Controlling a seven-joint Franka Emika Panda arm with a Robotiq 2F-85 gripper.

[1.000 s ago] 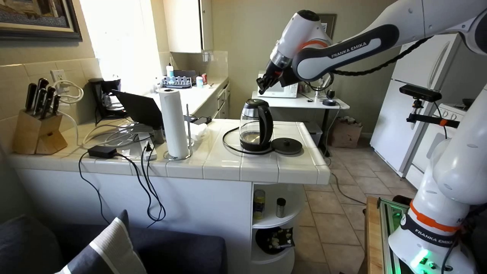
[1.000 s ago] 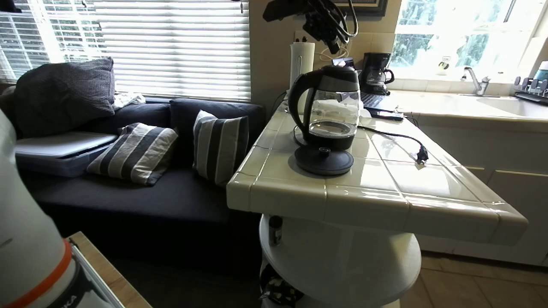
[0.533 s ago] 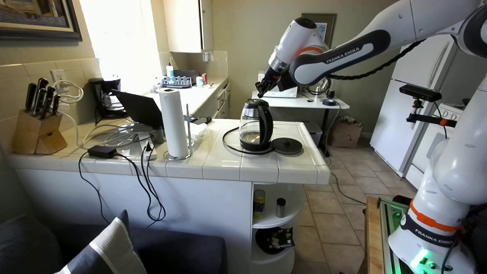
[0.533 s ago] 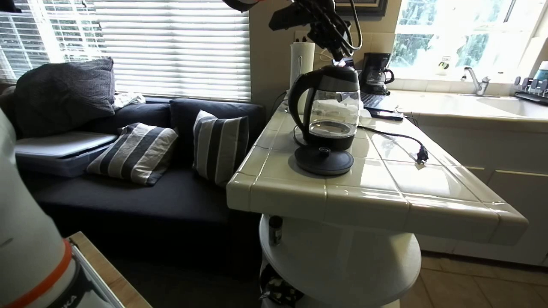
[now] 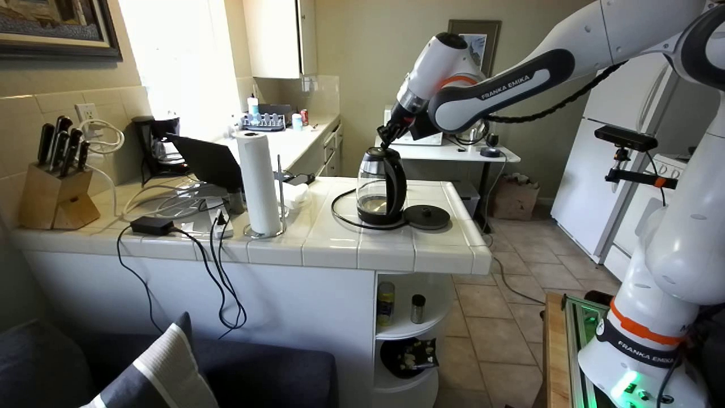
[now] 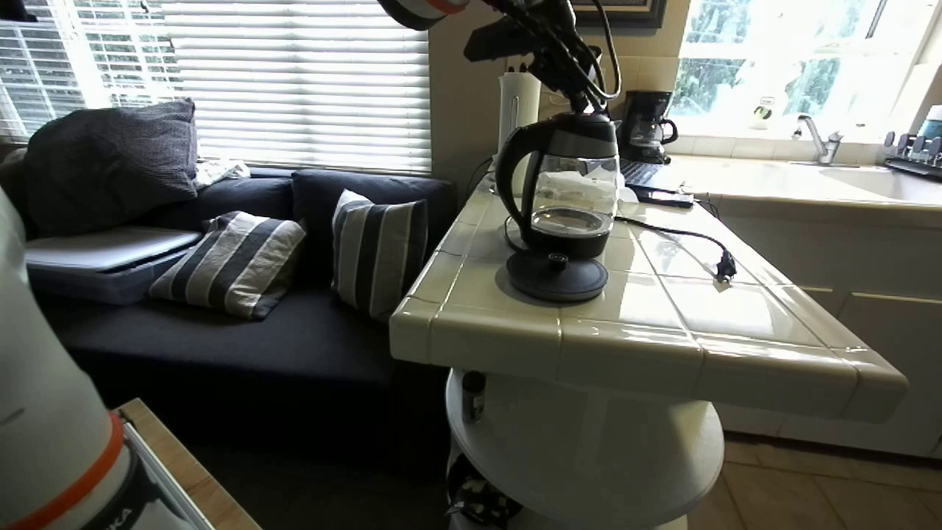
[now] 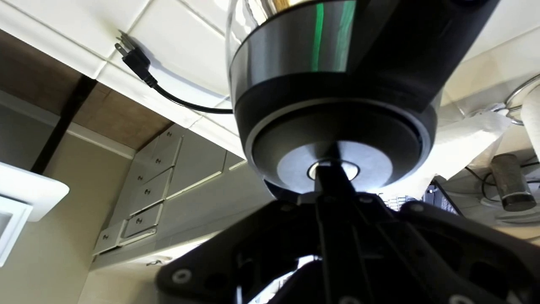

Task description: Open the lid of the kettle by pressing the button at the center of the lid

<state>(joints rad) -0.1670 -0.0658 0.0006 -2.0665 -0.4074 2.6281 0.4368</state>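
Wrist view: jaws closed together, narrow, holding nothing, probably so that they push like one finger.
Lid (image 7: 337, 124): lies flat and closed, so the press seems not finished.
Button (image 7: 349, 169): at the lid's center, just under the jaws; touching or apart, I cannot tell.
Kettle (image 5: 371, 190): stands upright near the short end edge of the desk (image 5: 442, 258), perhaps for easy reach.
Round base (image 6: 552, 285): lies between the kettle and that edge, perhaps not needed now.
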